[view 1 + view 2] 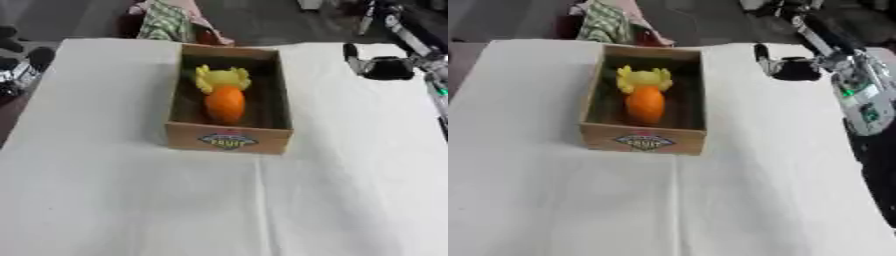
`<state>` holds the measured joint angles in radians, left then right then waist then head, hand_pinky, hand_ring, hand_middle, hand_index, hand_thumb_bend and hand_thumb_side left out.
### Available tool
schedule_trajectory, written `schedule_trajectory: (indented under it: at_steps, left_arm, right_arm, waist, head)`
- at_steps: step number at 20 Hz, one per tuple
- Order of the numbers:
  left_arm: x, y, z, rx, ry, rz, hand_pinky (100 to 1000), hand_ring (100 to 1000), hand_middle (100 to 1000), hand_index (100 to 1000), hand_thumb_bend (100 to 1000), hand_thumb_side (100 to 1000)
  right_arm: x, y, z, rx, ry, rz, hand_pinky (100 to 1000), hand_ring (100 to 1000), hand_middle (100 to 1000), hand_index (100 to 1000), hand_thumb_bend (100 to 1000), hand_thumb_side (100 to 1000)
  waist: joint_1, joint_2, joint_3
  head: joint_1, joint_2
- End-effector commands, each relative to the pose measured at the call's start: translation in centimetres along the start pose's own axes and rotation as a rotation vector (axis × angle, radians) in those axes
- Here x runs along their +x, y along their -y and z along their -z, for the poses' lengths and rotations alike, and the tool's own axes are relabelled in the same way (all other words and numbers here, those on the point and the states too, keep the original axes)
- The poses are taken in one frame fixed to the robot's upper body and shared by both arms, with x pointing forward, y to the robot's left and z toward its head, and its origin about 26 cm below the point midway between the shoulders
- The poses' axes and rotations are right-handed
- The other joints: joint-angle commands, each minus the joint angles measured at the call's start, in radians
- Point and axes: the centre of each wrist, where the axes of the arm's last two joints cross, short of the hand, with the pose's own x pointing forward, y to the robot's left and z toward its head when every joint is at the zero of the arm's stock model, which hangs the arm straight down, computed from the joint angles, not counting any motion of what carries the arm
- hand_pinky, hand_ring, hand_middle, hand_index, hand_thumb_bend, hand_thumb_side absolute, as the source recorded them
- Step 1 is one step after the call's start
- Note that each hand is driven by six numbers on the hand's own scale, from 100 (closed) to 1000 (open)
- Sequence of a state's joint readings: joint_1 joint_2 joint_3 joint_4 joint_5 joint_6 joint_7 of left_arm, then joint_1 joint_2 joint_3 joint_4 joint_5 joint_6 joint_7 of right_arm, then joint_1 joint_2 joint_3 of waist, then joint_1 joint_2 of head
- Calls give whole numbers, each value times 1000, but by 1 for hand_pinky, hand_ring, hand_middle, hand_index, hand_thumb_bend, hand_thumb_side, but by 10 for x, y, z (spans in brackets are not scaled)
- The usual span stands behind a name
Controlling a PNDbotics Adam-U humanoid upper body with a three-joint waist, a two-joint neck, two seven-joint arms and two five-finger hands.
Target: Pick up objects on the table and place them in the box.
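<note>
1. The box (229,141) sits in the middle of the surface (131,200), long side running away from you, its labelled short wall facing you. That puts the open top squarely between your two arms, so either hand could drop things in from its own side.

2. Two things already lie inside: an orange (226,103) near the middle of the floor, and a yellow piece (221,78) just behind it, touching or nearly touching it. I cannot tell what the yellow piece is beyond its colour and lobed shape.

3. They rest along the box's centre line, toward the far half, which leaves bare floor near the front wall if more has to go in.

4. The white cloth around the box shows nothing else to pick up, so I judge the task done or close to it.

5. Your right hand (787,67) is over the surface to the right of the box's far end, apart from the wall and touching nothing. It is moving, clear of the box rather than lined up for a grasp.

6. Its fingers (760,52): one stands up straight, and nothing is held. The rest of the hand is a dark blur, so call it relaxed open, but with some doubt.

7. Your left hand: dark shapes show at the left edge, but I cannot tell whether they are the hand, so I say nothing of its fingers.
</note>
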<state>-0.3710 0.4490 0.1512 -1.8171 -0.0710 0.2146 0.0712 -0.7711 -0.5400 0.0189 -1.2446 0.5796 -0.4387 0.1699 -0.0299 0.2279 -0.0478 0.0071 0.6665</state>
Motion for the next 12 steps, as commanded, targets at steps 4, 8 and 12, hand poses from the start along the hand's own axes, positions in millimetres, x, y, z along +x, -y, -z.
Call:
schedule_trajectory:
  at_steps: [4,8,12]
  left_arm:
    - [2,-11,-2,16,6,38,763,380,562,734,776,453]
    - [-3,-12,-4,18,-6,39,762,381,562,733,778,447]
    - [-5,-11,-7,15,-7,33,761,381,563,733,779,443]
  right_arm:
    - [-4,29,-33,-66,-32,17,901,993,846,876,100,199]
    - [-6,32,-45,-80,-63,74,900,993,841,874,100,200]
    - [-8,34,-54,-89,-81,135,897,992,837,872,100,200]
  waist:
    - [3,-22,3]
    - [3,-20,2]
    - [4,-19,0]
  head:
    - [-3,-6]
    - [0,-5]
    - [-1,-1]
